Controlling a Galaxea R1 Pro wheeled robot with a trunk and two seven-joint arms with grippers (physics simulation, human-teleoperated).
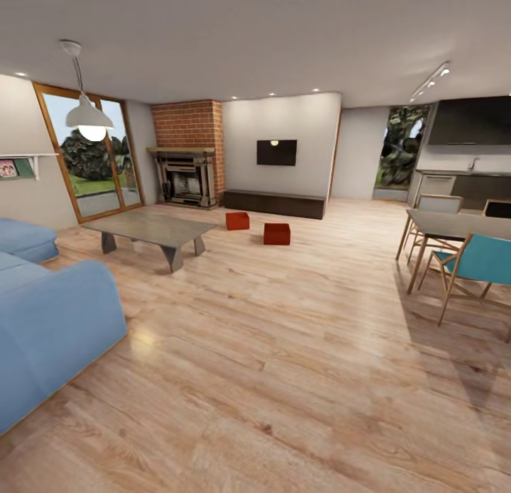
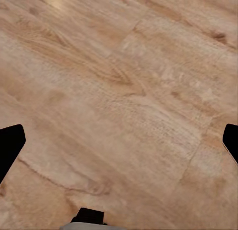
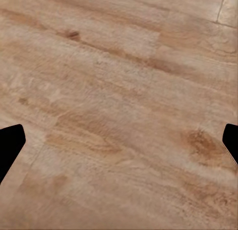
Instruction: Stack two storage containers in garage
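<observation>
Two orange-red storage containers stand far off on the living room's light wood plank floor, in front of the long dark low cabinet [image 1: 275, 203]. One container [image 1: 238, 220] is nearer the fireplace, the other container [image 1: 277, 233] a little closer to me and to its right. They stand apart. My left gripper [image 2: 119, 141] is open over bare planks, its black fingertips [image 2: 10, 145] at the frame's sides. My right gripper [image 3: 119, 143] is open too, over bare planks, holding nothing.
A low grey coffee table [image 1: 150, 230] stands left of the containers. A blue sofa [image 1: 50, 323] fills the near left. A dining table [image 1: 454, 227] with a teal chair [image 1: 479, 262] is at the right. Wide open floor [image 1: 284, 351] lies between me and the containers.
</observation>
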